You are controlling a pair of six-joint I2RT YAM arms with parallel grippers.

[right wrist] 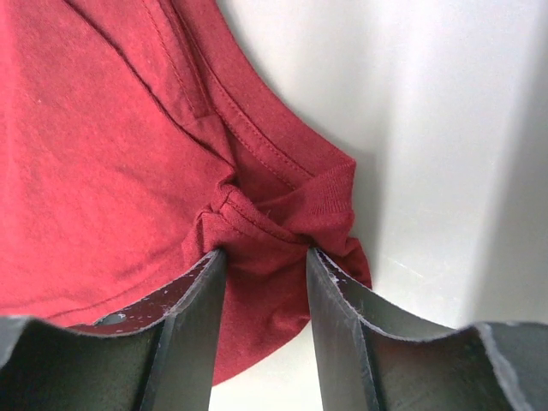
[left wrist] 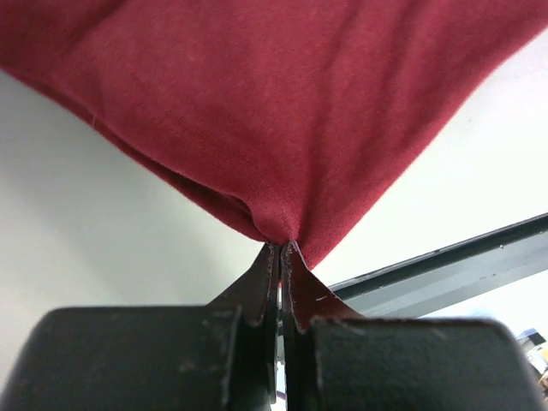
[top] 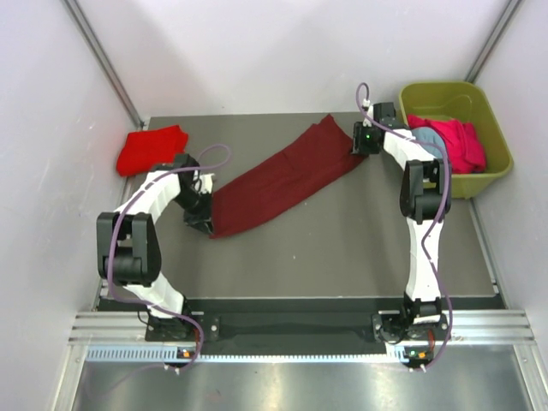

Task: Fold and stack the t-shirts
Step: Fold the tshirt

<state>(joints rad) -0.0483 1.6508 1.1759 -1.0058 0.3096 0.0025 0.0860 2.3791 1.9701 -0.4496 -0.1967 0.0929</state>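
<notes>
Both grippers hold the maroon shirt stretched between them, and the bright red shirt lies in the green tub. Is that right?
Not quite. The bright red shirt lies on the table at its far left corner, outside the green tub, as the top external view shows. And only the left gripper holds the maroon shirt; the right gripper's fingers are part open on it.

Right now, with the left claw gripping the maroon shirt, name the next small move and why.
Probably carry the left claw's end of the maroon shirt rightward to fold it: the left claw pinches one end, and the right claw rests part open at the other.
</notes>
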